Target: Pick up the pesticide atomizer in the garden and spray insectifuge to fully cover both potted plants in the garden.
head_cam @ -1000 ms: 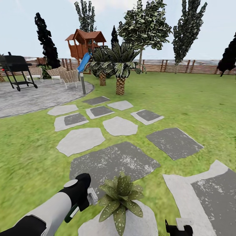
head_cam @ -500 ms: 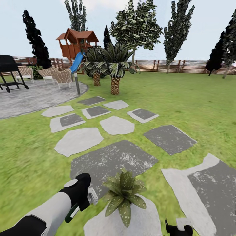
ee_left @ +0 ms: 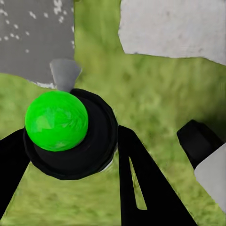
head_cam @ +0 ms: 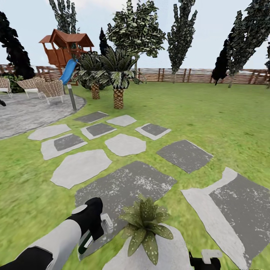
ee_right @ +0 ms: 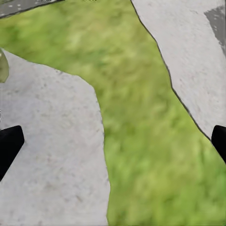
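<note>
Bottom left of the head frame: left arm, white forearm and black wrist, reaching forward over the lawn. Left gripper is closed around the atomizer; in the left wrist view its two black fingers flank a black round body topped by a bright green ball, with a grey nozzle pointing toward a dark paving slab. In the head view the atomizer shows as a white and green piece just past the wrist, beside the plant. Bottom centre: one potted plant, a low rosette of pointed speckled leaves, standing on a pale stone; its pot is hidden by the leaves. Bottom right edge: part of the right gripper, black with a white block; in the right wrist view its fingertips sit at opposite edges of the frame, spread wide, nothing between them, over pale stone and grass. Mid frame: stepping stones, light and dark grey, scattered up the lawn toward the upper left. Left edge: grey paving with wicker chairs. Further back, upper left: two palms, then a brown playhouse with a blue slide. Far background: slat fence across the frame, tall dark trees above it.
</note>
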Robot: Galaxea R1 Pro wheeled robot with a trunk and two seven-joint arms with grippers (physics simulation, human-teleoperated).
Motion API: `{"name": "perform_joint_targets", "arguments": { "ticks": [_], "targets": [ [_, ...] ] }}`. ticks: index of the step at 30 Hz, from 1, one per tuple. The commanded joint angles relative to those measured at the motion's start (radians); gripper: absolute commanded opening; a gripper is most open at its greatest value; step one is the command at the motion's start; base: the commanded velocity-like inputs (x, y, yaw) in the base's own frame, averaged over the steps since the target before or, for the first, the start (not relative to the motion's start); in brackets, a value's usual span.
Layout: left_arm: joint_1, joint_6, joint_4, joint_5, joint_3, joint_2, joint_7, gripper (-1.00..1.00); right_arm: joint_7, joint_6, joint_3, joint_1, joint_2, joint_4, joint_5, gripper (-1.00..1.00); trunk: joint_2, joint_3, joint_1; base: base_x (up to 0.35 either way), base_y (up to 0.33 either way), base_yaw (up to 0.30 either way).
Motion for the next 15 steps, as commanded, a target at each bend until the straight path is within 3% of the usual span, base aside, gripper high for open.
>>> {"name": "perform_joint_targets", "arguments": {
  "ticks": [1, 10, 15],
  "targets": [
    [0.0, 0.002, -0.002, -0.007, -0.003, 0.0, -0.008, -1.0, -0.005, -0.004, -0.005, -0.001, 0.0, 0.002, 0.011, 1.0, 0.0, -0.001, 0.0, 0.204, 0.29, -0.265],
    [0.0, 0.001, -0.002, -0.009, -0.006, 0.0, -0.008, -1.0, -0.005, -0.004, -0.005, -0.001, 0.0, 0.002, 0.011, 1.0, 0.0, -0.001, 0.0, 0.18, 0.275, -0.249],
    [0.0, 0.001, -0.002, -0.009, -0.008, 0.0, -0.008, -1.0, -0.005, -0.004, -0.005, -0.001, -0.001, 0.002, 0.012, 1.0, 0.0, -0.001, 0.0, 0.013, 0.031, -0.047]
  ]
}}
